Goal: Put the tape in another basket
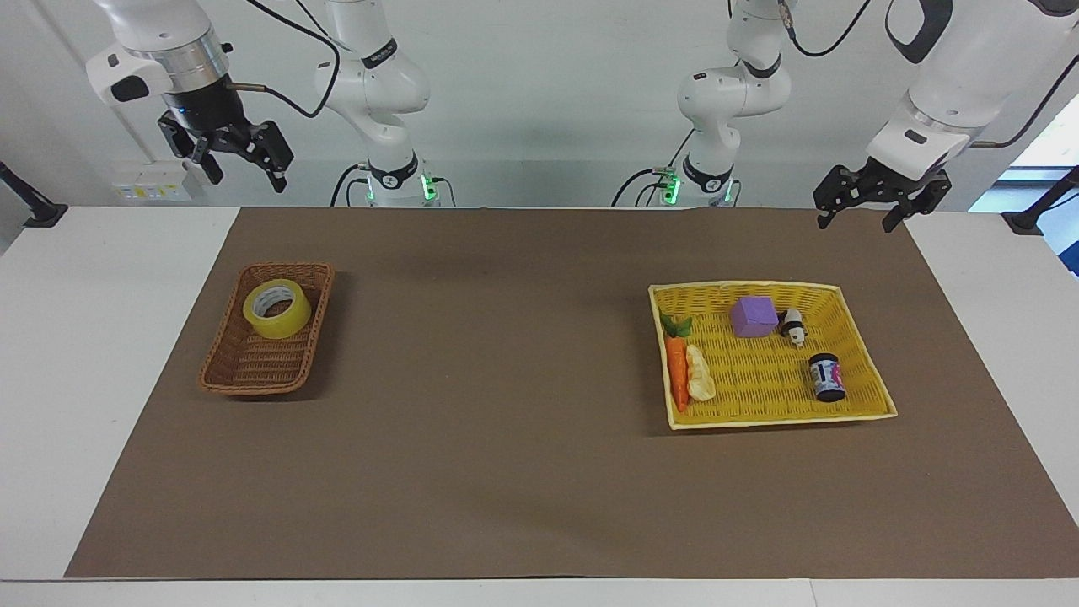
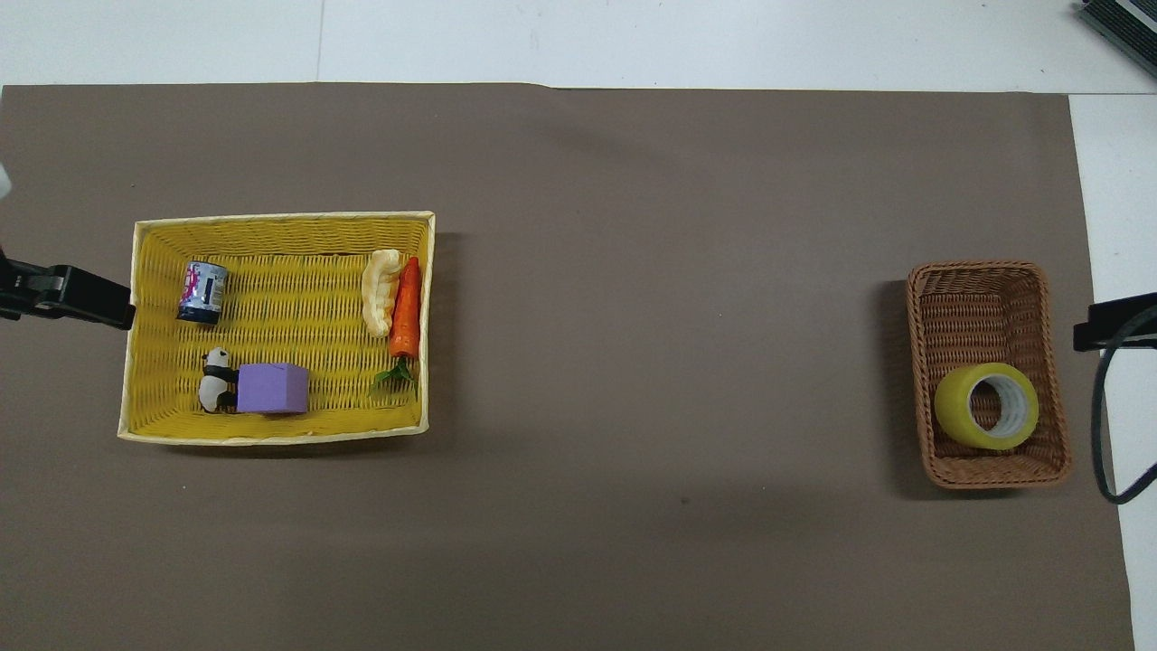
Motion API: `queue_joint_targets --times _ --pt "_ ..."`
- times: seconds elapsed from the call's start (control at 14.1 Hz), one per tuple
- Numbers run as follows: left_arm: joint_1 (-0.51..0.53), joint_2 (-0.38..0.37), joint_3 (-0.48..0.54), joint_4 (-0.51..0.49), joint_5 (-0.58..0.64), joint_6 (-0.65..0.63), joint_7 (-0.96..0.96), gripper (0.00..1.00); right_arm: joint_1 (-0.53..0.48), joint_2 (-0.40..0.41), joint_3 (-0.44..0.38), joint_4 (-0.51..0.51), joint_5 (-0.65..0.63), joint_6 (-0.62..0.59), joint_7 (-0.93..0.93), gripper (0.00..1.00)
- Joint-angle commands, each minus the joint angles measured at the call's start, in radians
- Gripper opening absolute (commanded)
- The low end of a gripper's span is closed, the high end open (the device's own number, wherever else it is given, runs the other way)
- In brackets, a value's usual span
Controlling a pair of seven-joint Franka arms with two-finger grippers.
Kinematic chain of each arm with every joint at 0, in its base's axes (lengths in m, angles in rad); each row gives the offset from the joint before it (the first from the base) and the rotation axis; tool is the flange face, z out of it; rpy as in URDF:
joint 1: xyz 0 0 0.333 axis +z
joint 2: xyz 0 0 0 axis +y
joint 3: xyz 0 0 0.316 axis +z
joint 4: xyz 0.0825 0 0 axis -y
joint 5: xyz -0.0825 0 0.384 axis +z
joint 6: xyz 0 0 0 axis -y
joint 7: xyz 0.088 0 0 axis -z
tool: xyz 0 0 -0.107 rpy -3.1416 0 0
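White surface (image 1: 126, 278) with a large brown mat (image 1: 523, 379) laid over most of it; bare white margins show at both ends and along the edge away from the robots. Tape (image 1: 276, 309) sits inside the brown basket (image 1: 244, 371), toward the right arm's end of the mat, propped against the basket wall nearer to the robots, its open core tilted upward; the rest of that basket floor is bare wicker. Yellow basket (image 1: 763, 417) lies toward the left arm's end, well apart from the brown one. In it: purple block (image 1: 754, 316) with a small panda figure (image 1: 792, 325) touching it, both along the side nearer to the robots; a small can (image 1: 827, 377) on its side farther out; a carrot (image 1: 676, 358) and a pale ridged piece (image 1: 700, 373) side by side, touching, along the wall toward the mat's middle. Right gripper (image 1: 240, 158) hangs high in the air over the white margin at its own end of the surface, fingers spread, holding nothing. Left gripper (image 1: 868, 202) hangs in the air by the yellow basket's outer end, fingers spread, empty. Room: plain pale wall past the arm bases, green lights (image 1: 430, 181) lit at both bases, a socket strip (image 1: 152, 181) on the wall.
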Motion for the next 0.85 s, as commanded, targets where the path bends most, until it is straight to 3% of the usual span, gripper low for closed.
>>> queue_joint_targets --times 0.0,0.78 --pt "0.015 -0.001 -0.010 0.004 0.011 -0.011 0.012 1.00 -0.011 -0.007 0.003 0.003 0.009 -0.020 -0.013 1.00" --pt "0.015 -0.001 -0.010 0.004 0.011 -0.011 0.012 1.00 -0.011 -0.005 -0.003 0.008 0.009 -0.031 -0.011 1.00"
